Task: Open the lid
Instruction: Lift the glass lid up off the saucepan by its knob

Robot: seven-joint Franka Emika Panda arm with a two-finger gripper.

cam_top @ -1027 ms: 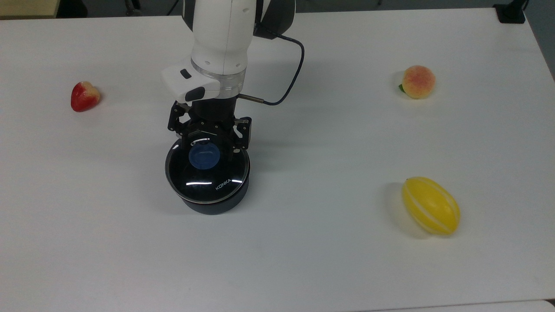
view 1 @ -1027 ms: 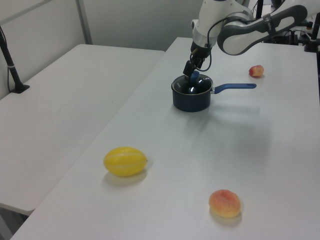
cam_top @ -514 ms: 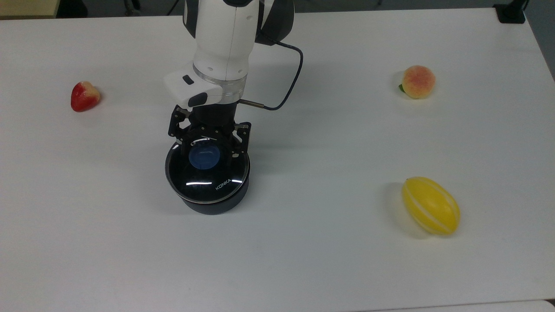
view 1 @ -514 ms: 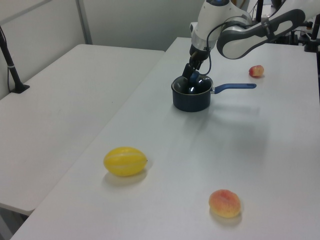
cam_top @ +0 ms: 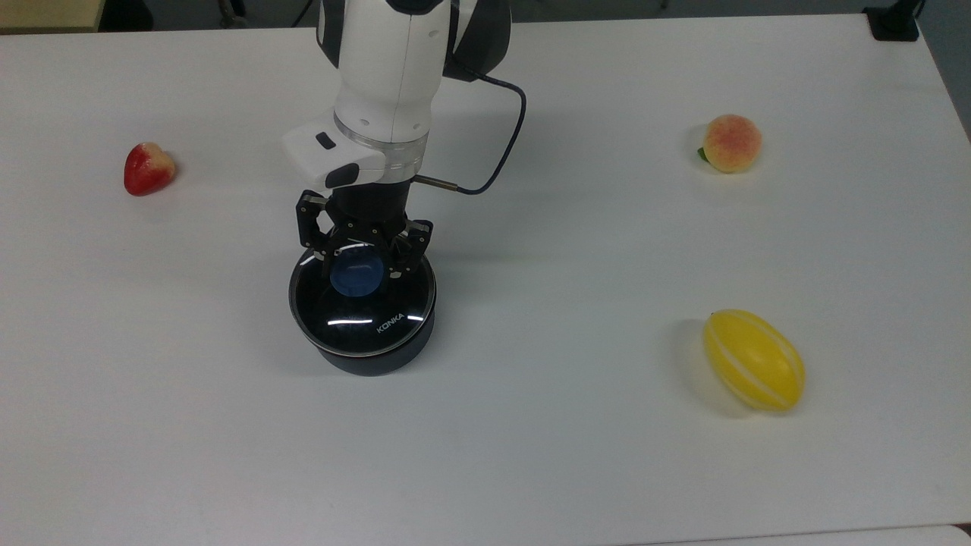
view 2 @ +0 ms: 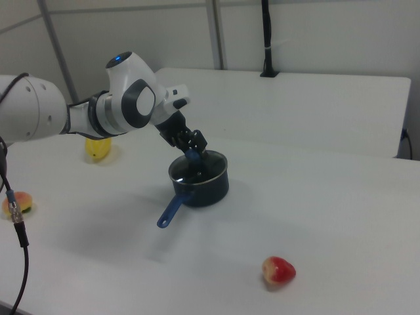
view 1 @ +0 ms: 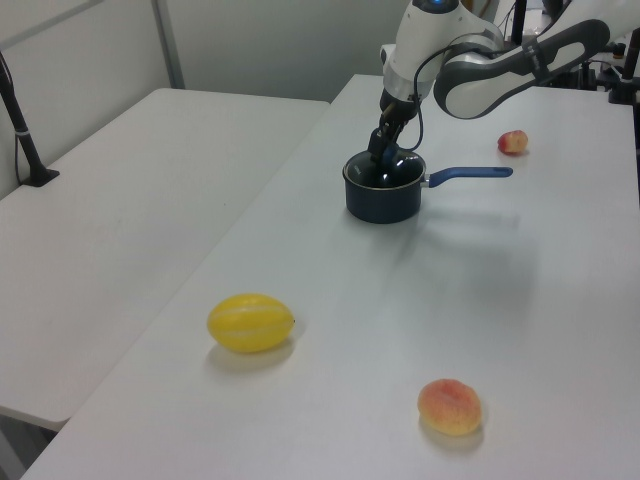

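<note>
White and smooth, the table (cam_top: 531, 455) fills the scene, with grey partition walls behind it in the left view. Over the saucepan the gripper (cam_top: 362, 265) points down, and its black fingers (cam_top: 400, 252) stand on both sides of the blue knob (cam_top: 356, 274); they look closed against it, pinching it. The lid (cam_top: 364, 307) lies flat on the black saucepan (view 1: 382, 195), a round disc of clear glass with a thin steel rim (the white word KONKA is near its edge, toward the top view's bottom right). Being round, it has no long axis; the knob points straight up. The saucepan's blue handle (view 1: 470, 174) reaches toward the left view's right. Farther out lie a red strawberry-shaped fruit (cam_top: 148, 167), a round peach (cam_top: 731, 142) and an oval yellow melon (cam_top: 754, 360) with pale stripes, all well apart from the pan.
</note>
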